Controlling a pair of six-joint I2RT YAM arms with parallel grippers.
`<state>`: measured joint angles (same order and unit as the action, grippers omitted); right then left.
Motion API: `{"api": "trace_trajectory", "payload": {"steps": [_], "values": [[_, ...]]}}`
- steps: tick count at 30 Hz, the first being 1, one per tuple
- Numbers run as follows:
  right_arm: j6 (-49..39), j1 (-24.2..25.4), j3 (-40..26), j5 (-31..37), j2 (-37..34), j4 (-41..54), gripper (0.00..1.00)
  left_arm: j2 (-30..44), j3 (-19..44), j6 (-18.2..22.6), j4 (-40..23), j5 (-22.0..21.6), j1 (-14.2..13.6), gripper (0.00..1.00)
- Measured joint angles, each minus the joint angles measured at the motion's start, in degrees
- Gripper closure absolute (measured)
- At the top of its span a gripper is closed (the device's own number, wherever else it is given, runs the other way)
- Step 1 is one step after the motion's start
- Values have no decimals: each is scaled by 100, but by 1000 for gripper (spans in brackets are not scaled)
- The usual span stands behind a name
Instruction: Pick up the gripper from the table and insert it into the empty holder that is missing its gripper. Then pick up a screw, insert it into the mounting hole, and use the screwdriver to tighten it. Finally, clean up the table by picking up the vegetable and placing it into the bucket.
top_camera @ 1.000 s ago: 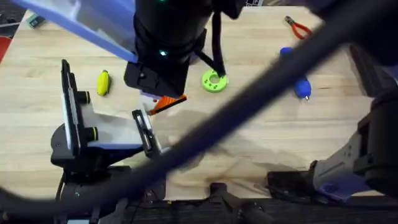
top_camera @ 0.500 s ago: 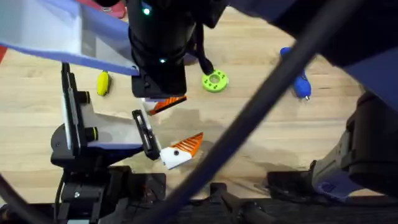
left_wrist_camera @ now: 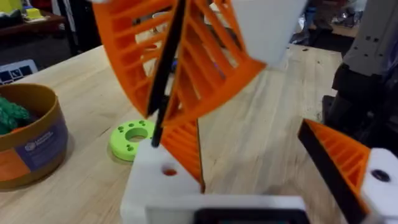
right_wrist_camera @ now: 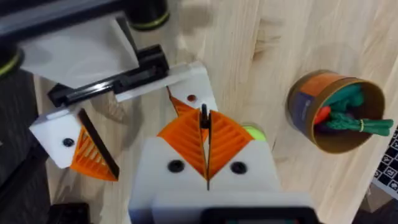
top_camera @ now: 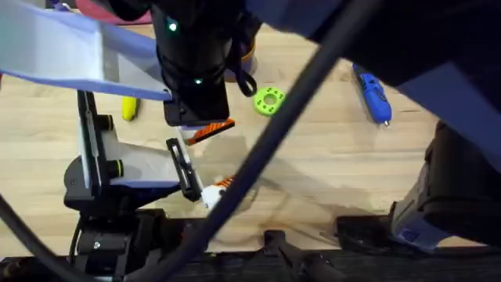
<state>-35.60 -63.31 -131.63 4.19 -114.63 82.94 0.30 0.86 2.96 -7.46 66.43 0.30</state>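
The right gripper (right_wrist_camera: 207, 146) pinches a thin dark screw (left_wrist_camera: 166, 68) in its fingers, tip just above the holder (left_wrist_camera: 155, 183). The orange gripper (left_wrist_camera: 185, 146) is already seated there. The left gripper (left_wrist_camera: 249, 149) has its fingers wide, likely to expose the hole.

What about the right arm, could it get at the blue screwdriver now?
Probably yes: the screwdriver lies on bare table on that arm's side. But the right gripper is shut on a thin black rod, so it must release that first.
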Motion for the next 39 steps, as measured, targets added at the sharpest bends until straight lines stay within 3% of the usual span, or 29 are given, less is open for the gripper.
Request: {"api": "trace_trajectory", "payload": {"steps": [39], "values": [[-6, -44, 2, -151, -87, 114, 995, 0, 0, 0, 0, 0, 0, 30]]}}
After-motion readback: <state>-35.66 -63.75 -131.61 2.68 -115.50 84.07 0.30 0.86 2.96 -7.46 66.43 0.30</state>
